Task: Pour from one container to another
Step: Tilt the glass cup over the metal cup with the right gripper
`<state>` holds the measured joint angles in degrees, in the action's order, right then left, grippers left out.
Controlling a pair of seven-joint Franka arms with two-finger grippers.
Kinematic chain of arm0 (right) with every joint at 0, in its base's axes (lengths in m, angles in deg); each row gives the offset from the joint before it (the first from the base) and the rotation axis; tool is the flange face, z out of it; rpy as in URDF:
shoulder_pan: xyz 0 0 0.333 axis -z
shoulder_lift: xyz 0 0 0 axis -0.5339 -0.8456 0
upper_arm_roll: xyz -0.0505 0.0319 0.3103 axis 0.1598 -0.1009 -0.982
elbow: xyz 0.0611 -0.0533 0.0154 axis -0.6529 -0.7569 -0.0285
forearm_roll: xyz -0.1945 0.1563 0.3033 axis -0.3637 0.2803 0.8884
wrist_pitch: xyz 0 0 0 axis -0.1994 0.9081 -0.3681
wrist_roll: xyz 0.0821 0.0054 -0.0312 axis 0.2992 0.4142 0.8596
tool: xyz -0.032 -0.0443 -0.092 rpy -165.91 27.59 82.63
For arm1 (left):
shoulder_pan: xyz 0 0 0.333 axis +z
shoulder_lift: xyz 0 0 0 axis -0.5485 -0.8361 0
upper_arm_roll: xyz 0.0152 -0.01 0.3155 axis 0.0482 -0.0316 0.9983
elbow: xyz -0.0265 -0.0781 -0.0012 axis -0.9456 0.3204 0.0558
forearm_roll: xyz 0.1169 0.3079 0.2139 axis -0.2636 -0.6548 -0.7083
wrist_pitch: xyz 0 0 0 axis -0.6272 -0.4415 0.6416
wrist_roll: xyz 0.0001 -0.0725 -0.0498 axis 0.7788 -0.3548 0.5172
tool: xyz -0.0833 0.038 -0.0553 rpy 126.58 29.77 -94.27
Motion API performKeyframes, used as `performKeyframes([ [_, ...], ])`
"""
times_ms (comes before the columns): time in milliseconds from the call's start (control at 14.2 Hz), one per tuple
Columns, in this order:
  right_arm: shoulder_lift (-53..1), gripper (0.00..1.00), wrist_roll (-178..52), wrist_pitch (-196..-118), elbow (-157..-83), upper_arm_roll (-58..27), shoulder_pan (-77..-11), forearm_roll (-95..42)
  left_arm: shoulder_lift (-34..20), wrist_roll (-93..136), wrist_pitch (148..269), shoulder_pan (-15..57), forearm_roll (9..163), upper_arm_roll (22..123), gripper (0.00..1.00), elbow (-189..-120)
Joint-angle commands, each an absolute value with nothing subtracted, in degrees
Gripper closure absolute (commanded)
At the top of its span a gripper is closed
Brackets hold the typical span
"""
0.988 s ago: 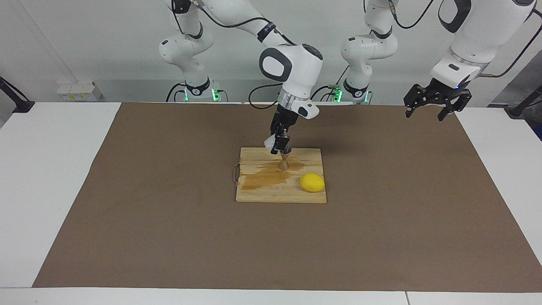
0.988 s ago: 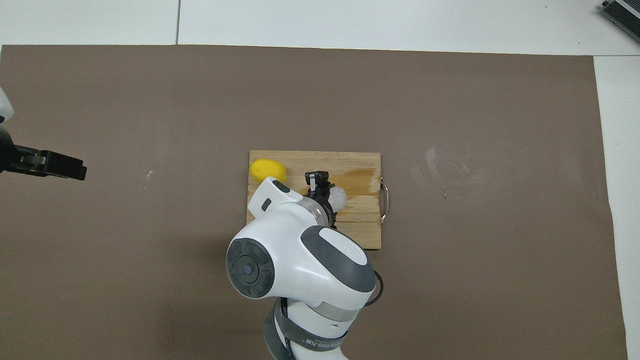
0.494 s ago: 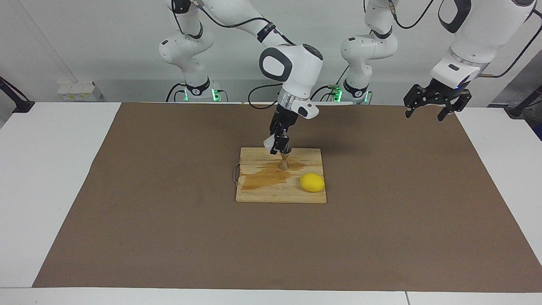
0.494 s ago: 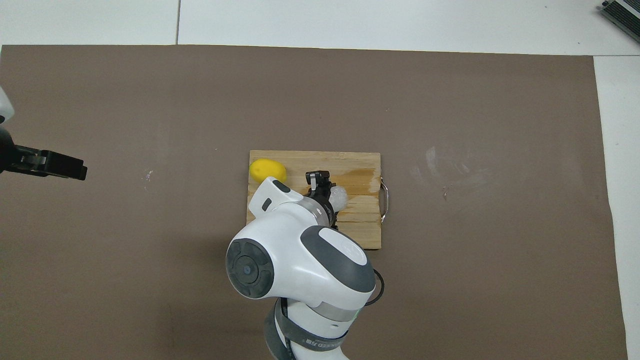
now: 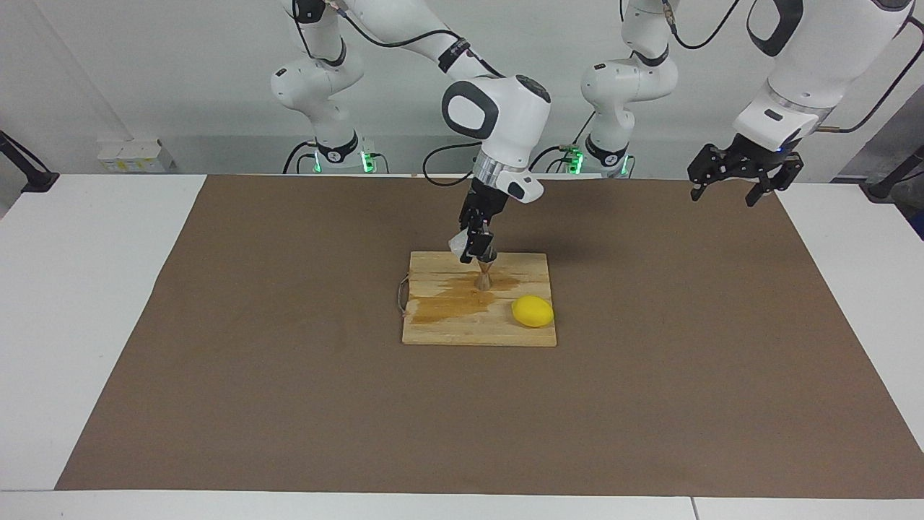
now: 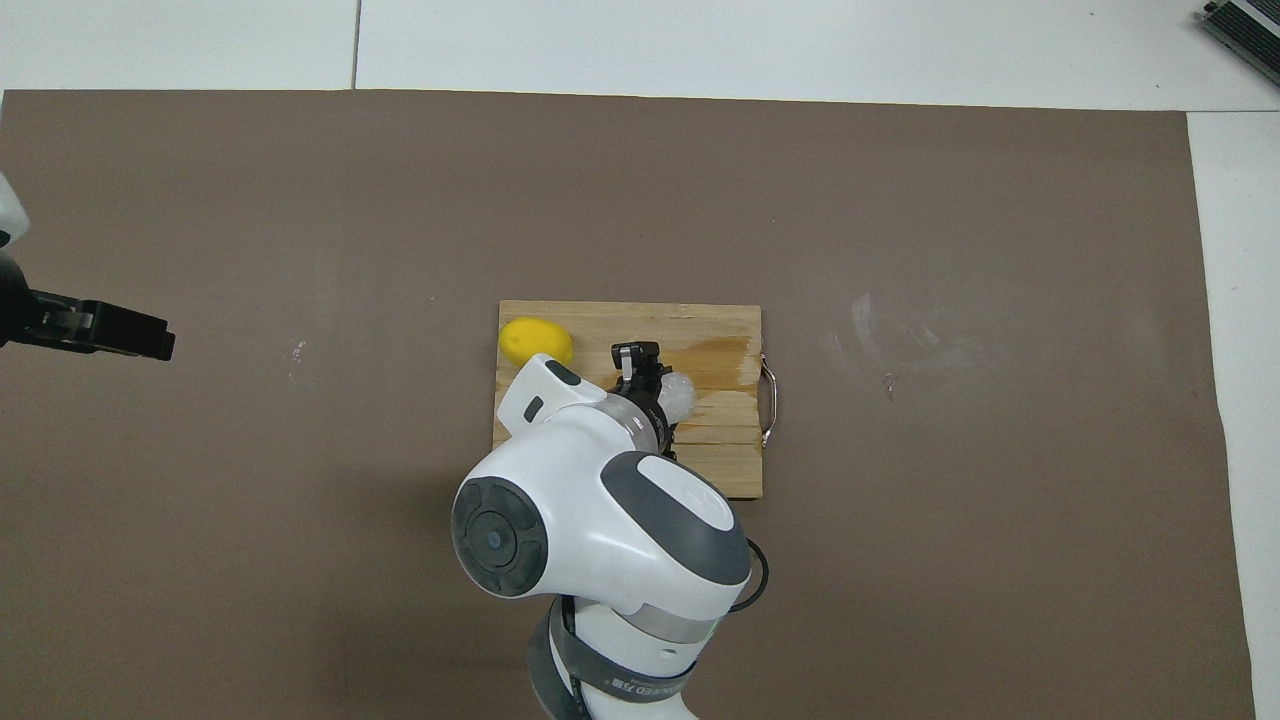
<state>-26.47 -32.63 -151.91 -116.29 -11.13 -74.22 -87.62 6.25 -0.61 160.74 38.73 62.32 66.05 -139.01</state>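
My right gripper (image 5: 473, 245) is shut on the clear glass cup (image 5: 459, 244) and holds it tilted just above the steel jigger (image 5: 484, 276). The jigger stands upright on the wooden board (image 5: 479, 328), on the part nearer to the robots. In the overhead view the cup (image 6: 678, 395) shows beside the right gripper (image 6: 640, 372), and the gripper and arm hide the jigger. A brown wet stain (image 5: 455, 300) spreads on the board around the jigger. My left gripper (image 5: 730, 180) hangs open and empty in the air over the mat's edge at the left arm's end, waiting.
A yellow lemon (image 5: 533, 311) lies on the board, farther from the robots than the jigger, toward the left arm's end. The board has a metal handle (image 6: 769, 402) at the right arm's end. A brown mat (image 5: 289, 404) covers the table.
The right gripper with the cup has held still above the jigger. The left arm has barely moved.
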Motion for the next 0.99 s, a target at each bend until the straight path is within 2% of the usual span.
performKeyframes([
  [0,-26.2,0.6,-34.6,-151.0,-116.1,-11.5,-74.2,-88.6,6.6,0.2,160.8,38.3,62.8,66.3,0.0,-139.7],
  [917,-25.7,0.6,-35.3,-152.1,-116.2,-11.5,-72.7,-82.0,6.6,0.6,160.9,38.2,62.8,66.3,0.0,-139.7],
])
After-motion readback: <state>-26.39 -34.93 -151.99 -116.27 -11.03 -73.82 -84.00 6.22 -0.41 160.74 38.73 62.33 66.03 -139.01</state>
